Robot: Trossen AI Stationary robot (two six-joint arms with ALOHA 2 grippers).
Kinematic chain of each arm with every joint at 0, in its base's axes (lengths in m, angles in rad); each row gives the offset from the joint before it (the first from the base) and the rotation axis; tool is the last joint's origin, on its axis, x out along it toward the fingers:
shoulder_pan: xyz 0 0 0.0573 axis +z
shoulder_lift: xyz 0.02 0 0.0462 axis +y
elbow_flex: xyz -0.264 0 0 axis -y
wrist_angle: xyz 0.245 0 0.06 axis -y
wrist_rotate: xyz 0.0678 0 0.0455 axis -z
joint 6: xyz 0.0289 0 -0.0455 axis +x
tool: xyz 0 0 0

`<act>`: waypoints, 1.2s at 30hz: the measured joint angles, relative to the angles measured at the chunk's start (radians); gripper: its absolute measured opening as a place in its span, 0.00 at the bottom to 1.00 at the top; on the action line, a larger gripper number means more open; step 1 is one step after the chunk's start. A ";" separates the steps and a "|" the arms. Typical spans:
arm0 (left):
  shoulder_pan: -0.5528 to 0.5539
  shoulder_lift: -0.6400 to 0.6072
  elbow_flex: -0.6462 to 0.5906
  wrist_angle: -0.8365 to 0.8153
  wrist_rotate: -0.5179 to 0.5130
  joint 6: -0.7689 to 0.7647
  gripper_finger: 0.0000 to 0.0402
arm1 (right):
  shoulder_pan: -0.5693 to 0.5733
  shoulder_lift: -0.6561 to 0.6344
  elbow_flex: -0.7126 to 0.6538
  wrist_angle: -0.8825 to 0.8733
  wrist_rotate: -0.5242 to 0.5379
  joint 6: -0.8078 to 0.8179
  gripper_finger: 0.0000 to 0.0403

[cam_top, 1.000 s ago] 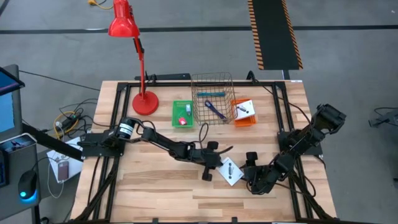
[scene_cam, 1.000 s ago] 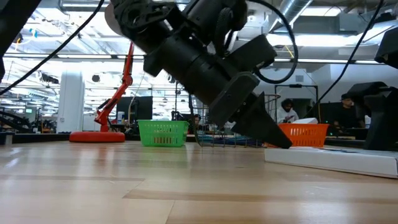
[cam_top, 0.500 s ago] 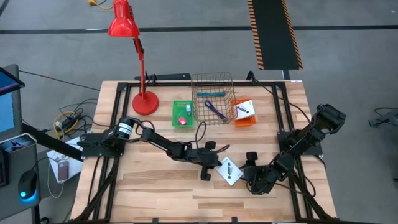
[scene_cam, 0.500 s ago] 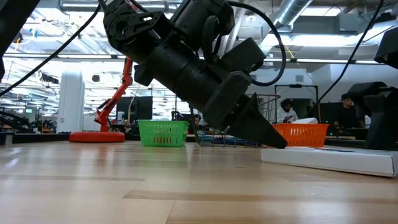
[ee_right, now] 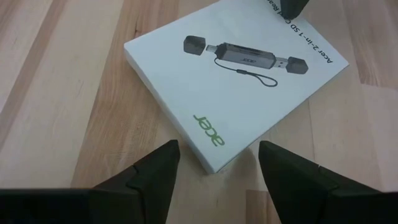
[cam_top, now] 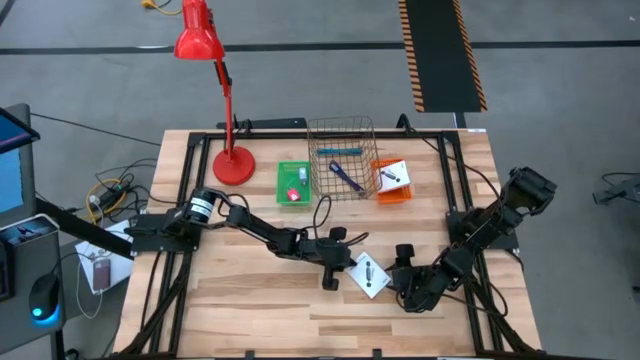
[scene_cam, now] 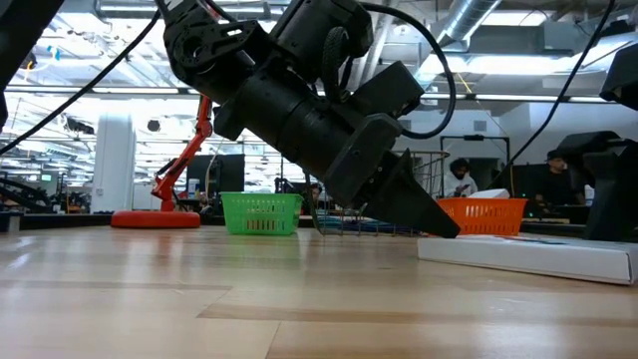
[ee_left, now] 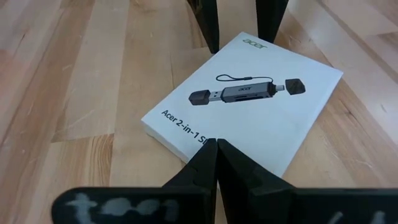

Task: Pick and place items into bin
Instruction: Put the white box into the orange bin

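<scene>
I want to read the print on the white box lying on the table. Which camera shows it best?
The right wrist view: the white box is large in it, whole drawing and brand name unobstructed. The left wrist view shows it too, but shut jaws cover part of the lettering. The high view shows a small tilted square; the low view only its edge.

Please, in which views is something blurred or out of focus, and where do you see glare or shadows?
Low view: the left gripper looms dark, backlit by bright ceiling lights. Left wrist view: the fingers nearest the lens are soft, the white box sharp. Right wrist view: the print on the box is crisp, with a soft shadow along its edge. High view: even light.
</scene>
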 joint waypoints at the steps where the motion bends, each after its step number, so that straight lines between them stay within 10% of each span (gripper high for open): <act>1: 0.000 0.000 0.000 0.000 0.000 0.000 0.00 | 0.000 0.000 0.000 0.000 0.000 0.000 0.55; 36: 0.003 0.070 -0.013 0.168 0.035 -0.078 0.00 | 0.003 0.001 0.027 -0.031 -0.015 -0.007 0.55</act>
